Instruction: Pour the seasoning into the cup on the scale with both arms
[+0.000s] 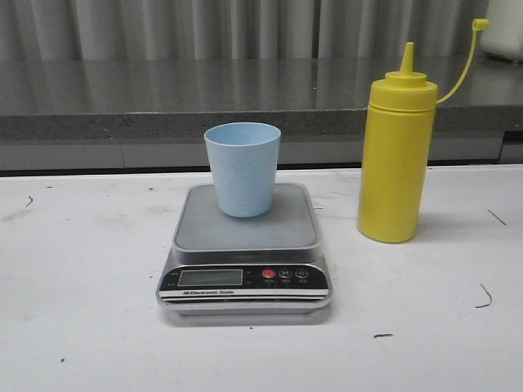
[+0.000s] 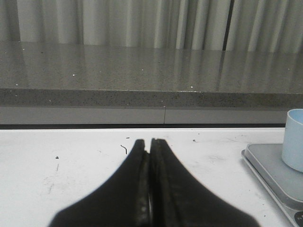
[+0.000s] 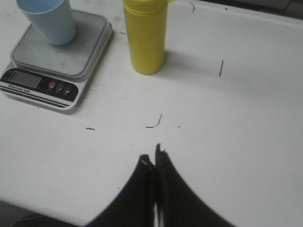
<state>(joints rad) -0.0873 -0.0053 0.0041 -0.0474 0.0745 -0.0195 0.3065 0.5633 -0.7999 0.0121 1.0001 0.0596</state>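
Scale (image 1: 245, 245): nearest thing in the front view, flat on the white worktop (image 1: 82, 327); its black panel with the display, one red button and two dark ones faces the camera.
Cup (image 1: 243, 168): pale blue, upright on the far half of the scale's silver platform, mouth open upward.
Seasoning bottle (image 1: 396, 155): yellow, upright on the worktop just right of the scale and slightly behind its front panel, apart from it; the small cap hangs on its thin strap, up and to the right of the cone nozzle.
Left gripper (image 2: 150, 142): jaws pressed together on nothing, above the worktop left of the scale.
Right gripper (image 3: 152, 158): jaws together, empty, over bare worktop nearer than the scale and the bottle.
Grey ledge (image 1: 122, 98): behind the scale, with pale curtains beyond.
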